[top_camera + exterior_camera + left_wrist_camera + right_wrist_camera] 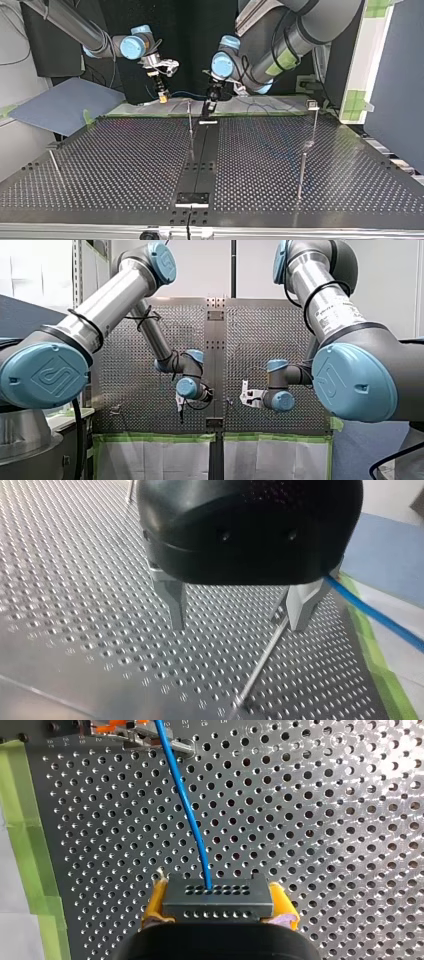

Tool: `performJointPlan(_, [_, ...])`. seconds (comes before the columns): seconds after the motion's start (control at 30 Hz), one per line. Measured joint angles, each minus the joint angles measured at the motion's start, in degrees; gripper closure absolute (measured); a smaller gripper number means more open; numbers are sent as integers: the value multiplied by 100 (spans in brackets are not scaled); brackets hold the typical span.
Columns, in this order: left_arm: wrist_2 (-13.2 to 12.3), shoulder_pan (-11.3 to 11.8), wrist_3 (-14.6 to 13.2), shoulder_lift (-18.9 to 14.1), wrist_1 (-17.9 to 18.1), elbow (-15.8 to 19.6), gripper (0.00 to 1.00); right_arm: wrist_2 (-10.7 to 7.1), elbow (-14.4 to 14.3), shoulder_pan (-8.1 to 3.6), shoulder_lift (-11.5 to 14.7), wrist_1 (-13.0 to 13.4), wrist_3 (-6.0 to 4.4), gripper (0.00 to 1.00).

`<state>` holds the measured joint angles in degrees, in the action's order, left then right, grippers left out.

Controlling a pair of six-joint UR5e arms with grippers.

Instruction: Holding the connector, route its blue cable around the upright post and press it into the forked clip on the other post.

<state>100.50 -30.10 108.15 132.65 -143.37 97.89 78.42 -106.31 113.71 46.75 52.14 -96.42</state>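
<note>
right jaws: closed on the connector (pixel 218 901), a dark block with rows of holes, pressed between the yellow pads (pixel 283 901) by its two short ends.
blue cable (pixel 187 815): it leaves the connector's face that points away from the jaws and runs ahead of them in a light curve. the connector's long axis lies across the line in which the jaws point.
left jaws: wide open, nothing between the metal fingers (pixel 176 605); the cable passes just outside one finger and i cannot tell if it touches.
upright post (pixel 261 661): a thin rod just ahead of the left jaws, near the cable-side finger. so the left jaws are nearer to it.
forked clip (pixel 312 104): on another post, well apart from both jaws, beyond the left jaws as seen from the right ones.
judgement: the cable is not yet around the post. the right jaws must carry the connector past the post, then toward the clip.
</note>
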Motion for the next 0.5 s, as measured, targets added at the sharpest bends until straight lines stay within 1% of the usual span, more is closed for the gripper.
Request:
performJointPlan(0.1, [146,-145,27,0,102,0,0,-26,0,-15,2,-6,-1,100])
performJointPlan(0.2, [292,-263,-57,0,120,0,0,-39,0,-29,0,-11,-1,100])
performJointPlan(0.3, [441,-313,-161,4,108,0,0,-43,0,-46,1,-13,-1,100])
performJointPlan(0.5, [734,-338,-338,3,46,0,0,-45,0,-76,2,-25,-1,100])
